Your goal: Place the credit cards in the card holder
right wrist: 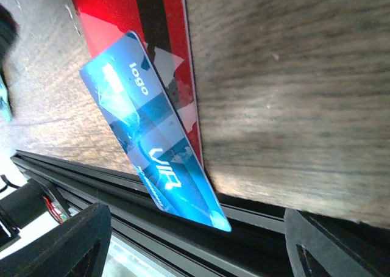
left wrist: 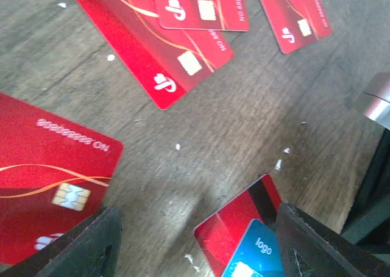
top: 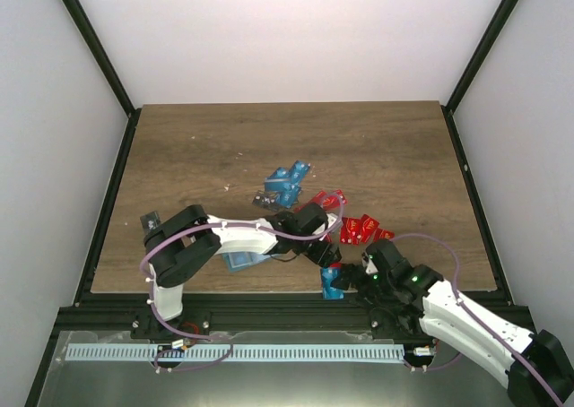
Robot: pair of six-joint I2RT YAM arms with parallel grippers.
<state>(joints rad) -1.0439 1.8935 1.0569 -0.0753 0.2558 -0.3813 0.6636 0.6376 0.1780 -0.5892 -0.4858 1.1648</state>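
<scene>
A bright blue card [right wrist: 152, 136] lies on a red card [right wrist: 159, 33], and its end hangs over the table's front edge. My right gripper [right wrist: 201, 249] stands open just off that edge, both fingers apart from the card. The same pair of cards [top: 334, 283] shows in the top view, between my right gripper [top: 352, 274] and my left gripper [top: 327, 256]. My left gripper [left wrist: 195, 255] hangs open above the wood, with the red and blue pair [left wrist: 244, 240] close by its right finger. The teal card holder [top: 242, 261] lies partly under the left arm.
More red cards [top: 361, 229] lie spread mid-table, with blue cards [top: 287, 183] and a black card [top: 266, 201] farther back. Loose red cards [left wrist: 55, 179] surround the left gripper. A black rail [right wrist: 122, 204] runs just below the table's front edge.
</scene>
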